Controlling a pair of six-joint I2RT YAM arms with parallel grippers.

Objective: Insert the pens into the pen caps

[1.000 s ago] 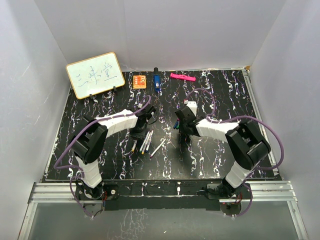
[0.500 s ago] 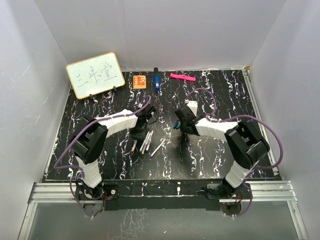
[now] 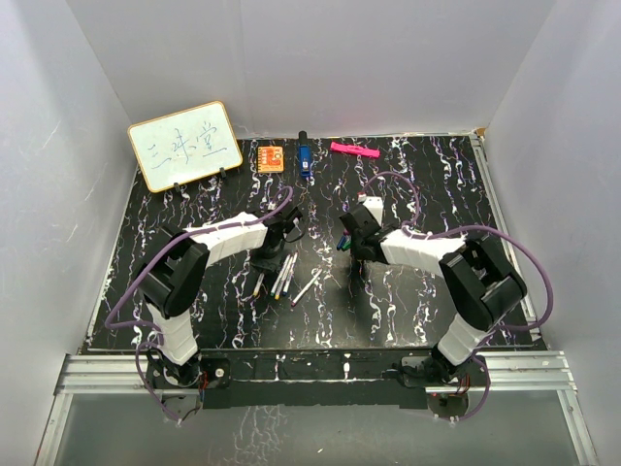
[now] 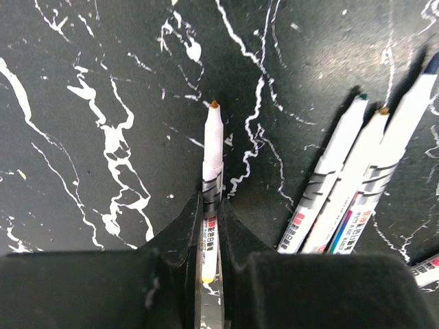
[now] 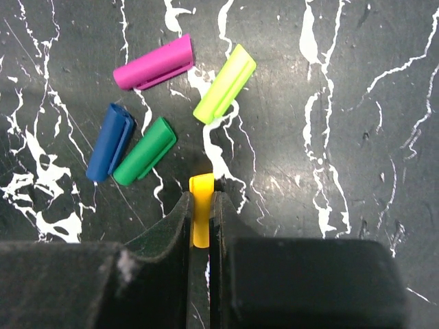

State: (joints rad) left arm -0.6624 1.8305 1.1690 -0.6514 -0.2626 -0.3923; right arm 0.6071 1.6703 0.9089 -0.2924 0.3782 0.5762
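Observation:
My left gripper (image 4: pixel 211 200) is shut on a white pen (image 4: pixel 212 147) with an orange tip that points away from the jaws, low over the table. Three more white pens (image 4: pixel 343 185) lie just to its right. In the top view the left gripper (image 3: pixel 269 254) is beside the loose pens (image 3: pixel 286 275). My right gripper (image 5: pixel 202 197) is shut on an orange-yellow cap (image 5: pixel 201 188). Ahead of it on the table lie a magenta cap (image 5: pixel 153 63), a lime-yellow cap (image 5: pixel 225 83), a blue cap (image 5: pixel 110 141) and a green cap (image 5: pixel 145 160). In the top view the right gripper (image 3: pixel 351 243) is mid-table.
A small whiteboard (image 3: pixel 184 146) stands at the back left. An orange square block (image 3: pixel 271 157), a blue block-like object (image 3: pixel 305 159) and a thick pink marker (image 3: pixel 354 149) lie along the back edge. White walls enclose the black marbled table (image 3: pixel 427 184).
My right gripper has closed with the cap in its jaws. The left arm has hardly moved.

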